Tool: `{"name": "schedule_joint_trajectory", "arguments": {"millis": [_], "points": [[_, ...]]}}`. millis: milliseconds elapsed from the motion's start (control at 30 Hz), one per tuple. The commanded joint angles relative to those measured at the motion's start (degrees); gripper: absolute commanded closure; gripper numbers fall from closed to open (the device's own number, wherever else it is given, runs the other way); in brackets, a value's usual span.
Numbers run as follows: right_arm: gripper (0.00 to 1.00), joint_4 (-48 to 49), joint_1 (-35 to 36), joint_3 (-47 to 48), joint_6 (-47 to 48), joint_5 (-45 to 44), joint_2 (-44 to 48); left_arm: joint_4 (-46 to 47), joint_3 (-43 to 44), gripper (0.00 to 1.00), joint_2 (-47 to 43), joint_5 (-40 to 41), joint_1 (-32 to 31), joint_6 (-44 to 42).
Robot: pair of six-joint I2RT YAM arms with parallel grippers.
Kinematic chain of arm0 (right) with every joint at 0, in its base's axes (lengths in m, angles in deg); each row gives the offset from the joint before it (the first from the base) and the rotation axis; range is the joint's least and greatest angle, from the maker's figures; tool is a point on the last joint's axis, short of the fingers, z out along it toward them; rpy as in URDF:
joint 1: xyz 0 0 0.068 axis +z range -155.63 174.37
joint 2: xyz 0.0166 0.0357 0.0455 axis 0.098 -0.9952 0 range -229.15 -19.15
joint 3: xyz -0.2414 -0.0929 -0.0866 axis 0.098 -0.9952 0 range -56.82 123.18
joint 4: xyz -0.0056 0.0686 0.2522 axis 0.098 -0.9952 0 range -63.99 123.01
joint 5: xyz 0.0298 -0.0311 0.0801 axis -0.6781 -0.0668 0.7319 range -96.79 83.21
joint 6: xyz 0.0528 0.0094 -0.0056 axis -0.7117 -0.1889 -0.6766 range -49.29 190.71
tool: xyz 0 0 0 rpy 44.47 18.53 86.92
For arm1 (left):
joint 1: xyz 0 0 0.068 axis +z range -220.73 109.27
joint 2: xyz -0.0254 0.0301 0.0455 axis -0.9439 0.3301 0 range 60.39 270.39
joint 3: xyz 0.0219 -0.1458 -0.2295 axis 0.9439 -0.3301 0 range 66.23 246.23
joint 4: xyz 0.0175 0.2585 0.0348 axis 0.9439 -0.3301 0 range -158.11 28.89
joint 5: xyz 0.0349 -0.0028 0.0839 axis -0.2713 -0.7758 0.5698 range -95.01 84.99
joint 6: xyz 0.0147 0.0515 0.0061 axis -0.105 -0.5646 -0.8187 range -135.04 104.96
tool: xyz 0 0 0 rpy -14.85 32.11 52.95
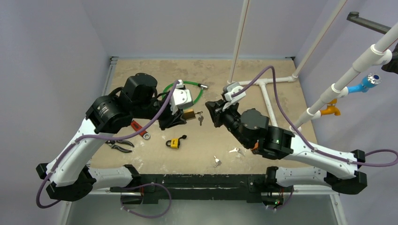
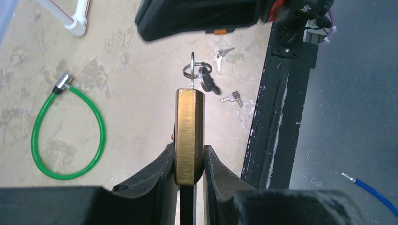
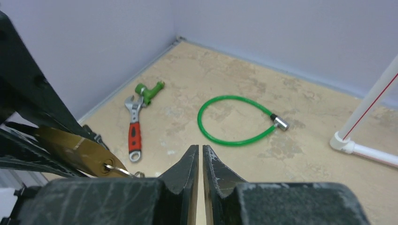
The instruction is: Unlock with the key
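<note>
**While the left arm presents the lock, the right stands off the key**

Though a red-handled wrench [image 1: 139, 129] and a small yellow padlock [image 1: 174, 143] lie on the left of the desk [image 1: 150, 70], neither is in play; the left fingers [image 2: 159, 173] are clamped on the flat sides of the brass padlock [image 2: 189, 126], keyhole end turned outward, probably to brace it against a twist; the key [image 2: 192, 61] already sits in that keyhole, its ring and a second key dangling free; just right of it the right fingers [image 3: 185, 168] are pressed almost together around nothing, near the key but apart from it, so I judge the turn is not yet begun; two loose pairs of keys [image 1: 217, 161] lie further right near the front edge. Hidden: the shackle, behind the left fingers, so locked or sprung I cannot tell; the key shows edge-on only, and the right wrist view cuts it off.
</note>
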Motion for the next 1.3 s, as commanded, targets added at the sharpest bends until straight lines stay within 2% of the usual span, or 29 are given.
{"name": "schedule_joint_trajectory", "arguments": {"millis": [0, 333, 767, 1267], "points": [[0.93, 7.5, 0.2, -0.8, 5.3, -2.7, 3.3, 6.8, -0.4, 1.0, -1.8, 0.0, 2.4, 5.6], [0.95, 5.7, 0.3, 2.2, 8.6, -1.9, -1.7, 6.9, 2.9, 1.0, 0.4, -2.6, 3.1, 7.4], [0.96, 8.7, 1.6, 4.0, 10.9, -0.7, -5.2, 7.7, 3.2, 1.0, 1.0, -3.2, 3.1, 7.6], [0.99, 13.9, 8.6, 4.1, 10.1, -1.8, -10.1, 9.1, 3.8, 1.0, 1.5, -1.7, 3.1, 7.2]]}}
